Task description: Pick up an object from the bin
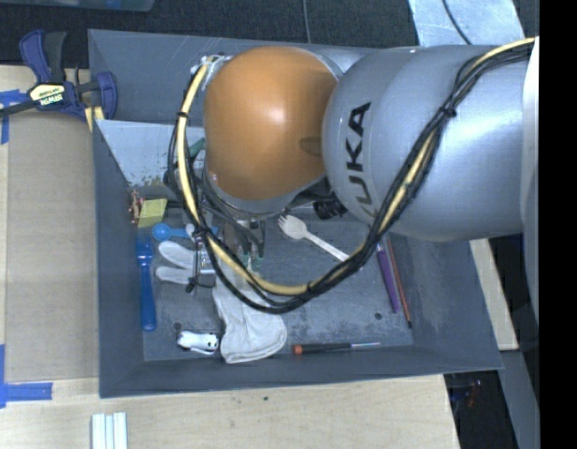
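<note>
At the front of the bin (297, 374), a thin red and black screwdriver (335, 347) is lying along the wall. Left of it, a white cloth (249, 333) is sitting in a heap, with a small white and black thing (198, 342) just beside it. A blue stick (146, 288) is lying along the left wall. A purple pen (393, 283) is lying on the right.

The gripper (239, 243) is hanging over the left middle of the floor, just behind the cloth. A white fork (311, 237) is lying just to its right and a pale white piece (174, 262) just to its left. I cannot tell which one it is over, or whether it is gripping anything. Yellow and black cables (269, 290) are looping in front of it.

Farther back, a yellow block (151, 211) is sitting by the left wall. The orange cover (265, 124) and grey arm (438, 138) are hiding the back.
</note>
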You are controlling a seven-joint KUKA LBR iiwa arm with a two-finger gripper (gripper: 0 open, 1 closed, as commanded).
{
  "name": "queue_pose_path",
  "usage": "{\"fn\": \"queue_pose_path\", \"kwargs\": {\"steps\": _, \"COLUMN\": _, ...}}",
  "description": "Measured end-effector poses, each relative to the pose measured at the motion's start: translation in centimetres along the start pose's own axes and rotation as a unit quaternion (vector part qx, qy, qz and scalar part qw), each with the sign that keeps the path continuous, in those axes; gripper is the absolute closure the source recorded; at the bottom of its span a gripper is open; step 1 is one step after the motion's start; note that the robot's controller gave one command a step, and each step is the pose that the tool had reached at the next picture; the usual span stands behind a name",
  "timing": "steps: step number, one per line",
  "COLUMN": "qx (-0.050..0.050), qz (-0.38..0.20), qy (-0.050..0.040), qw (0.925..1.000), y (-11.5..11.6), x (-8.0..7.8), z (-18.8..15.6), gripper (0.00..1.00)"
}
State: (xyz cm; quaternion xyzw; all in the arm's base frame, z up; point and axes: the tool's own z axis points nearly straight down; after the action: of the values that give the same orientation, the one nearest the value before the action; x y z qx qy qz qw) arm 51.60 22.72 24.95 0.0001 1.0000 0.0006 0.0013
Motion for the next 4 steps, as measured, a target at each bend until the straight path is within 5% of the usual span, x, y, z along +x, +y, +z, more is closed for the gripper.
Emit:
{"fn": "queue_pose_path", "kwargs": {"steps": 1, "qx": 0.0, "qz": 0.001, "qy": -0.0001, "qw": 1.0, "y": -4.8, "x": 3.3, "z": 10.2, "gripper": 0.0}}
{"fn": "queue_pose_path", "kwargs": {"steps": 2, "qx": -0.004, "qz": -0.06, "qy": -0.0076, "qw": 0.9982, "y": -1.4, "x": -2.7, "z": 13.5, "gripper": 0.0}}
{"fn": "queue_pose_path", "kwargs": {"steps": 3, "qx": 0.001, "qz": 0.015, "qy": 0.0011, "qw": 0.9999, "y": -2.0, "x": 2.7, "z": 16.0, "gripper": 0.0}}
{"fn": "queue_pose_path", "kwargs": {"steps": 4, "qx": -0.002, "qz": -0.287, "qy": -0.0131, "qw": 0.9578, "y": -3.5, "x": -5.2, "z": 17.6, "gripper": 1.0}}
